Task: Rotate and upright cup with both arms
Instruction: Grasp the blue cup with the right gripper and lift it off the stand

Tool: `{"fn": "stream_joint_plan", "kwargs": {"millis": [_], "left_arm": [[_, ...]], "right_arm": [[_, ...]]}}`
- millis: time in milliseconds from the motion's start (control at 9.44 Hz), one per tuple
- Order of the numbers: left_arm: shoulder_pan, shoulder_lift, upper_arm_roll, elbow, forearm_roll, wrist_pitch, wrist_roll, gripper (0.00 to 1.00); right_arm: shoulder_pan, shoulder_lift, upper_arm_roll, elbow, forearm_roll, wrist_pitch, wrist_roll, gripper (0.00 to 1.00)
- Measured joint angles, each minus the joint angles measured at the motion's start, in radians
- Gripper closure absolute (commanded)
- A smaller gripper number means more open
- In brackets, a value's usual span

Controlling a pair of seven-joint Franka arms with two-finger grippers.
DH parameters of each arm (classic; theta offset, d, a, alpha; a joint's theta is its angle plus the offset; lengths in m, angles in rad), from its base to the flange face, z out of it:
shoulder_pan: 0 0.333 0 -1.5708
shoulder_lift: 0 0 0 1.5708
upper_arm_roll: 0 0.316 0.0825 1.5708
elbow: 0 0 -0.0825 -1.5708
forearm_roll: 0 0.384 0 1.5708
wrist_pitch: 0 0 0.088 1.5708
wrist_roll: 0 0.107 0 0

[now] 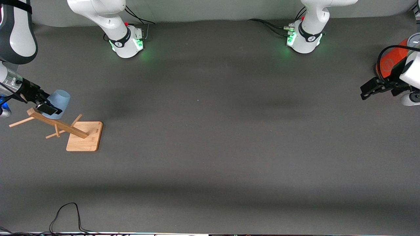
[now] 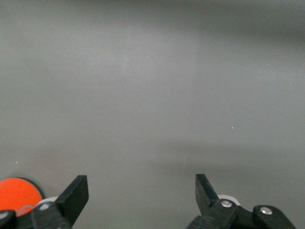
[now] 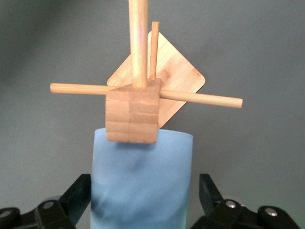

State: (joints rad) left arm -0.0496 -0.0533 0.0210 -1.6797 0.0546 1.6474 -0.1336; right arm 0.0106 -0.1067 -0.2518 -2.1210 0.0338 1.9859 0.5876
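The pale-blue cup hangs on the wooden rack at the right arm's end of the table, its closed end tilted upward. My right gripper is open with one finger on each side of the cup. In the right wrist view the cup fills the space between the fingers of the right gripper, with a small gap showing at one finger; the rack's post and pegs stand in front of it. My left gripper is open and empty over the table at the left arm's end, also in its wrist view.
An orange cylinder with a grey lid stands beside the left gripper and shows in the left wrist view. The rack's pegs stick out around the cup. A black cable lies near the table's front edge.
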Motion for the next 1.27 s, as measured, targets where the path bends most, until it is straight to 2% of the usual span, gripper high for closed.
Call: {"fn": "stream_joint_plan", "kwargs": {"millis": [212,424,953,1271], "left_arm": [[-0.001,0.001,-0.001,0.011,0.000,-0.008,0.001,0.00],[-0.001,0.005,-0.003,0.011,-0.009,-0.007,0.000,0.00],[0.001,0.011,0.002,0.012,-0.064,0.003,0.000,0.00],[0.000,0.013,0.002,0.012,-0.066,0.000,0.005,0.00]], "right_arm": [[0.000,0.000,0.000,0.000,0.007,0.001,0.000,0.47],[0.000,-0.001,0.000,0.000,0.009,0.001,0.001,0.51],[0.015,-0.036,0.009,0.008,0.009,-0.019,0.001,0.51],[0.127,-0.139,0.022,0.029,0.012,-0.141,0.146,0.51]]}}
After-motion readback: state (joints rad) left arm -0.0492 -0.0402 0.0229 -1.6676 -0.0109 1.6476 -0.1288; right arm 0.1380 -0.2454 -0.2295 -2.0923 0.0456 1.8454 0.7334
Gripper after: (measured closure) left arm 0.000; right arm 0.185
